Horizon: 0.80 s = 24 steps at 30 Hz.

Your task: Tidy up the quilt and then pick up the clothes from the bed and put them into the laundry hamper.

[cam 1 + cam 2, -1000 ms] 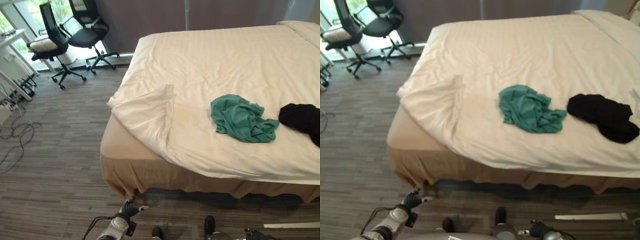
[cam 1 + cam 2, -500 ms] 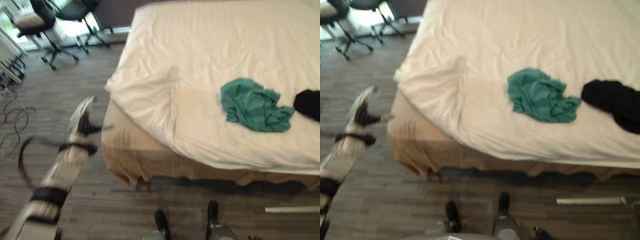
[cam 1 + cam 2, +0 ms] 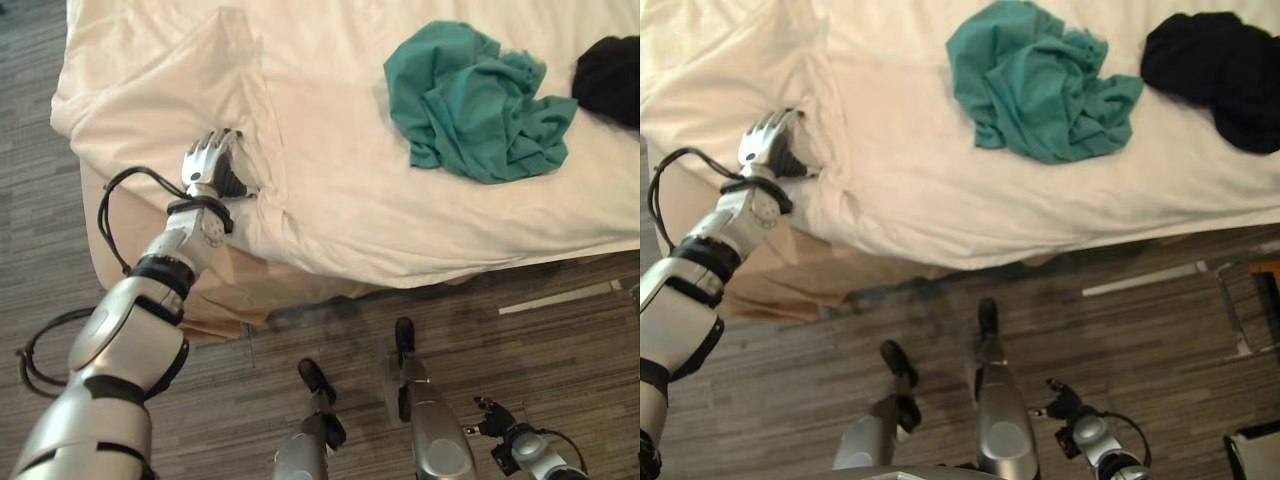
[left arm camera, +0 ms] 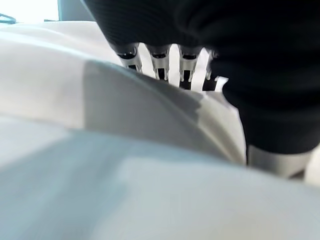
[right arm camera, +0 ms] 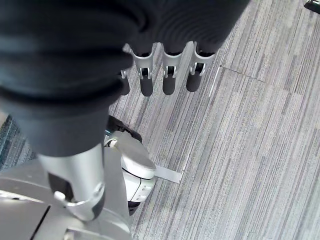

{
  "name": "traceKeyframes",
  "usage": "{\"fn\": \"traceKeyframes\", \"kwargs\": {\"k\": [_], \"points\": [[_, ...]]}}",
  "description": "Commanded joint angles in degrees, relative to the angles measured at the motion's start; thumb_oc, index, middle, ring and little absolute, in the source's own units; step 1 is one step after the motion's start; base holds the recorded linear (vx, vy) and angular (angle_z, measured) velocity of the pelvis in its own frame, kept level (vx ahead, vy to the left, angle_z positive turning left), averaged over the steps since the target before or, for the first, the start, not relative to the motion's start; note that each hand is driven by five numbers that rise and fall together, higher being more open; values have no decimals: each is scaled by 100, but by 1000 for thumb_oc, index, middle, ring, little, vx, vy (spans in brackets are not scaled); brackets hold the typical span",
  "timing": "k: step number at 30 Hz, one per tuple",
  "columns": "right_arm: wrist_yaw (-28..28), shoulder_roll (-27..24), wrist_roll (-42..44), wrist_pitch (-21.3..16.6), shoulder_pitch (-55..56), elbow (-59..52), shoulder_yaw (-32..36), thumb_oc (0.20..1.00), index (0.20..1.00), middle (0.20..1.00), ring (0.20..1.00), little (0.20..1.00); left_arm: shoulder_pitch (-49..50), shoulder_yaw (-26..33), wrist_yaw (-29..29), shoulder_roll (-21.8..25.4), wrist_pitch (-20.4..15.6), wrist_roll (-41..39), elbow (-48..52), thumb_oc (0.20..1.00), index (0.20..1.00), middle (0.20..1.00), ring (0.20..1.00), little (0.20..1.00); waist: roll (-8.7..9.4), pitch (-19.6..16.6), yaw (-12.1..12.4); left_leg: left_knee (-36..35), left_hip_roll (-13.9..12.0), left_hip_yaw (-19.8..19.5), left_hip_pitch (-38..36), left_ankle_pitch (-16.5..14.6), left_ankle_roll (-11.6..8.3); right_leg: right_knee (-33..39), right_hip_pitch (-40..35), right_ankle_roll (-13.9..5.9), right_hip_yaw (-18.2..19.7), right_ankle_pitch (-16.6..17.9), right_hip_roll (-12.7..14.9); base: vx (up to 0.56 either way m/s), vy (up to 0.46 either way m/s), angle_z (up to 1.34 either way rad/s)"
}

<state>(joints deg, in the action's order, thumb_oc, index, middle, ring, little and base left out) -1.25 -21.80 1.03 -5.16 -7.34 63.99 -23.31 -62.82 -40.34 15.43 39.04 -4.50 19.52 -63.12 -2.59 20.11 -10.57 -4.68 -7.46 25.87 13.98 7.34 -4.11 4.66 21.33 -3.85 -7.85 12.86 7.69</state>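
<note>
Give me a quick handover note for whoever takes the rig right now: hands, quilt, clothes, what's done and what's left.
Left hand: on the folded-back corner of the quilt at the bed edge, fingers reaching into the fold; grip not clear.
Right hand: hanging beside the right leg, holding nothing, fingers relaxed.
Clothes: green garment and black garment both lie on the quilt.
Done: nothing finished; the corner is folded over.
Left: flatten the quilt, then move both garments to the hamper.

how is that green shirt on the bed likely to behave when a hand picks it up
The green shirt lies crumpled in soft folds on the quilt, so it is probably floppy and will drape and hang down from wherever it is pinched. It looks like thin cloth, so likely light. A trailing end may drag across the quilt when it is lifted.
</note>
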Motion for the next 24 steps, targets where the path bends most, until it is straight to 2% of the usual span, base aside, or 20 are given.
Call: {"fn": "traceKeyframes", "kwargs": {"k": [1, 4, 8, 10, 11, 12, 13, 14, 15, 16, 18, 20, 21, 22, 23, 24], "points": [[-42, 96, 287, -23, -166, 212, -171, 1000, 1000, 1000, 1000, 1000, -383, -221, -482, 69, 367, 961, -1010, 200, 200, 200, 200, 200, 200, 91, -1, -32, -265, -158, -69, 103, -381, -143, -82, -865, 112, -164, 331, 32, 22, -8], [0, 151, 351, 11, -64, 381, -93, 1000, 1000, 1000, 1000, 1000, -135, -31, -624, 73, 350, 877, -1068, 200, 200, 200, 200, 200, 217, -22, 30, -32, -286, -98, -207, 50, -398, -78, -201, -880, 105, -160, 324, 55, -19, -12], [-58, 95, 584, 21, 112, 481, 262, 1000, 1000, 1000, 1000, 1000, 827, 474, -492, 155, 279, 598, -440, 200, 200, 200, 200, 200, 195, -227, 143, -32, -275, -128, -567, -45, -396, -78, -574, -850, 11, -252, 331, 82, -26, -13], [-91, 8, 699, 46, 241, 515, 623, 1000, 1000, 1000, 1000, 1000, 1622, 931, -537, 387, 247, 420, 151, 200, 200, 200, 200, 200, 153, -377, 219, -32, -240, -161, -849, -127, -393, -67, -901, -832, -64, -324, 344, 169, 2, -6], [-110, -110, 779, 105, 336, 607, 1030, 1000, 1000, 1000, 1000, 1000, 2473, 1443, -650, 524, 266, 258, 675, 200, 200, 200, 200, 200, 116, -556, 332, -32, -214, -238, -1080, -193, -390, -46, -1201, -817, -142, -390, 354, 150, 10, 8], [-110, -116, 779, 106, 339, 606, 1020, 1000, 1000, 1000, 1000, 1000, 2497, 1462, -654, 527, 272, 261, 692, 200, 200, 200, 200, 200, 111, -553, 318, -32, -215, -243, -1087, -194, -391, -44, -1212, -817, -147, -392, 353, 129, 8, 28], [-113, -159, 792, 136, 387, 683, 1206, 1000, 1000, 1000, 1000, 1000, 2981, 1780, -739, 613, 303, 159, 1146, 200, 200, 200, 200, 200, 99, -642, 381, -32, -202, -295, -1178, -221, -382, -41, -1352, -807, -198, -420, 366, 119, -3, 38], [-70, -274, 779, 205, 490, 705, 1566, 1000, 1000, 1000, 1000, 1000, 3949, 2441, -885, 702, 280, -48, 1413, 200, 200, 200, 200, 200, 114, -807, 481, -32, -200, -341, -1351, -250, -380, -24, -1589, -791, -260, -472, 365, 151, 1, 39], [-62, -367, 815, 229, 506, 734, 1731, 1000, 1000, 1000, 1000, 1000, 4398, 2748, -941, 666, 265, -200, 1420, 200, 200, 200, 200, 200, 125, -884, 521, -32, -198, -355, -1441, -266, -383, -18, -1684, -787, -280, -488, 363, 106, -1, 27], [-61, -372, 817, 230, 503, 733, 1716, 1000, 1000, 1000, 1000, 1000, 4426, 2774, -946, 668, 269, -196, 1437, 200, 200, 200, 200, 200, 123, -896, 507, -32, -200, -355, -1426, -253, -382, -14, -1670, -781, -280, -477, 361, 66, 11, 14], [-38, -677, 937, 270, 534, 824, 2250, 1000, 1000, 1000, 1000, 1000, 5489, 3321, -1137, 451, 271, -320, 1266, 200, 200, 200, 200, 200, 159, -1085, 607, -32, -198, -426, -1625, -313, -374, 11, -1926, -772, -331, -544, 349, 70, 20, 23], [-39, -840, 965, 288, 486, 899, 2412, 1000, 1000, 1000, 1000, 1000, 5770, 3458, -1180, 268, 293, -329, 982, 200, 200, 200, 200, 200, 179, -1169, 638, -32, -204, -443, -1659, -315, -370, 25, -1975, -760, -344, -549, 344, 49, 17, 14], [-48, -982, 965, 305, 448, 928, 2546, 1000, 1000, 1000, 1000, 1000, 5982, 3538, -1210, 129, 313, -340, 682, 231, 231, 231, 231, 231, 192, -1222, 660, -32, -204, -453, -1695, -331, -366, 33, -2020, -757, -346, -562, 341, 51, 27, 6], [-58, -1162, 974, 326, 382, 969, 2664, 1000, 1000, 1000, 1000, 1000, 6157, 3622, -1246, -20, 343, -365, 299, 567, 567, 567, 567, 567, 205, -1272, 686, -32, -205, -460, -1726, -344, -362, 34, -2052, -751, -353, -570, 336, 41, 36, -4], [-74, -1352, 981, 333, 314, 975, 2773, 1000, 1000, 1000, 1000, 1000, 6302, 3696, -1271, -163, 358, -405, -75, 1000, 1000, 1000, 1000, 1000, 220, -1326, 703, -32, -206, -471, -1760, -355, -361, 34, -2089, -750, -351, -577, 333, 29, 50, -9], [-130, -1610, 1003, 329, 226, 914, 2911, 1000, 1000, 1000, 1000, 1000, 6449, 3830, -1265, -345, 394, -500, -534, 1000, 1000, 1000, 1000, 1000, 236, -1372, 717, -32, -207, -471, -1788, -365, -363, 34, -2114, -750, -349, -582, 328, 29, 64, -12]]}}
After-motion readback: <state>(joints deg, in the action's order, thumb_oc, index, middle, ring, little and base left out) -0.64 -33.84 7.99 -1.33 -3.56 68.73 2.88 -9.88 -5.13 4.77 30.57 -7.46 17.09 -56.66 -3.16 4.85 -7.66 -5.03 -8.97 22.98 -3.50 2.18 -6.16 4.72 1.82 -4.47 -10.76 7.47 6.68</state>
